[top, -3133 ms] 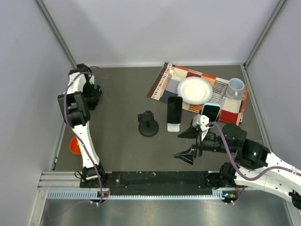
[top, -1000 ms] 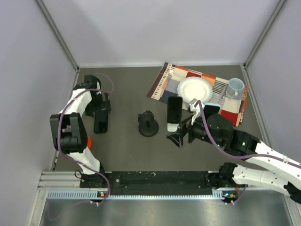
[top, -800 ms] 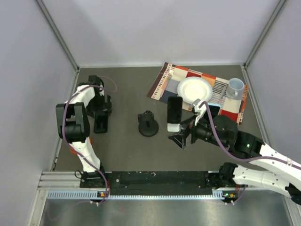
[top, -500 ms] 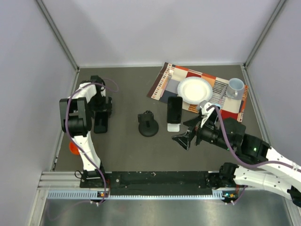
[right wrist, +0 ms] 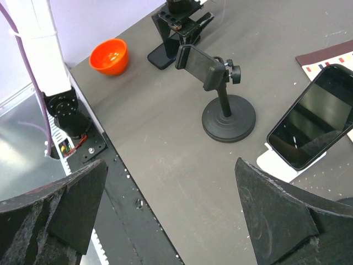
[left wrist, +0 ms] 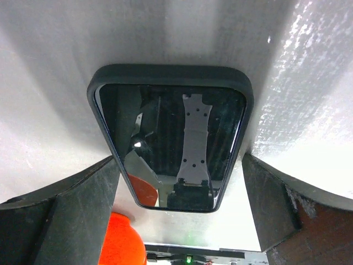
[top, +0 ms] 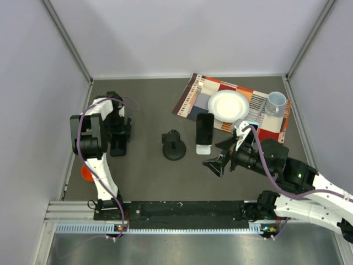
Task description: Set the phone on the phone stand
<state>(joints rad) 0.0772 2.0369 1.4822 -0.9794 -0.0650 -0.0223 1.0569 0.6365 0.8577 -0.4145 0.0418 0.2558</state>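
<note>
A black phone (top: 117,148) (left wrist: 171,138) lies flat on the dark table at the left. My left gripper (top: 117,136) (left wrist: 179,160) is open over it, one finger on each side and a gap to both edges. The white phone stand (top: 203,149) (right wrist: 276,161) sits mid-table with another black phone (top: 204,127) (right wrist: 314,116) leaning on it. My right gripper (top: 220,156) (right wrist: 171,165) is open and holds nothing, high over the table to the right of the stand.
A black pole holder with a round base (top: 174,147) (right wrist: 223,107) stands left of the white stand. An orange bowl (top: 86,171) (left wrist: 121,243) (right wrist: 109,55) sits at the near left. A patterned mat (top: 193,96) at the back right carries a plate (top: 228,106), a mug (top: 277,102) and a third phone (top: 249,128).
My right gripper has shifted a little. The left arm's gripper has moved in and is now over the flat phone.
</note>
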